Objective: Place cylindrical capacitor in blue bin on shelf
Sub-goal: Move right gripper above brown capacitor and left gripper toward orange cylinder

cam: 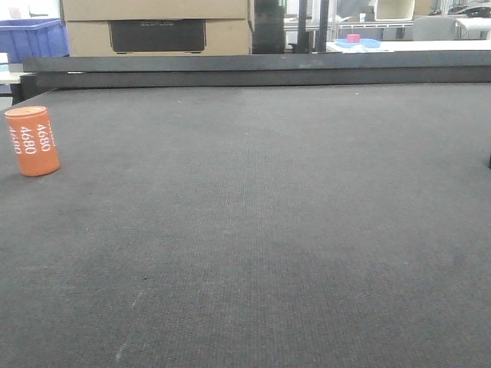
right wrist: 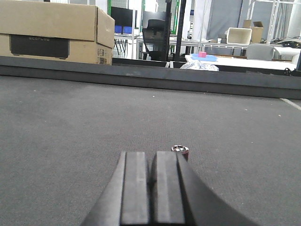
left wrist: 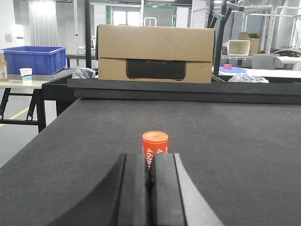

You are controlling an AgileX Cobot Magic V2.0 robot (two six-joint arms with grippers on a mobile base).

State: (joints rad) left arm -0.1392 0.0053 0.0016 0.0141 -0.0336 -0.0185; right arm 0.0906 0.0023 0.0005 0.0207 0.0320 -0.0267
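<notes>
The orange cylindrical capacitor (cam: 32,141) with white "4680" print stands upright on the dark grey table top at the far left of the front view. In the left wrist view it (left wrist: 155,145) stands just beyond my left gripper (left wrist: 150,162), which is shut and empty, its tips short of the can. My right gripper (right wrist: 151,162) is shut and empty, low over the table. The shelf is out of view. A blue bin (left wrist: 35,59) stands on a side table at the far left; I cannot tell whether it is the task's bin.
A small dark cylinder with a shiny top (right wrist: 180,151) stands just beyond the right gripper's right finger. A raised dark rail (cam: 253,69) bounds the table's far edge. A cardboard box (left wrist: 155,52) stands behind it. The table's left edge (left wrist: 42,141) drops to the floor.
</notes>
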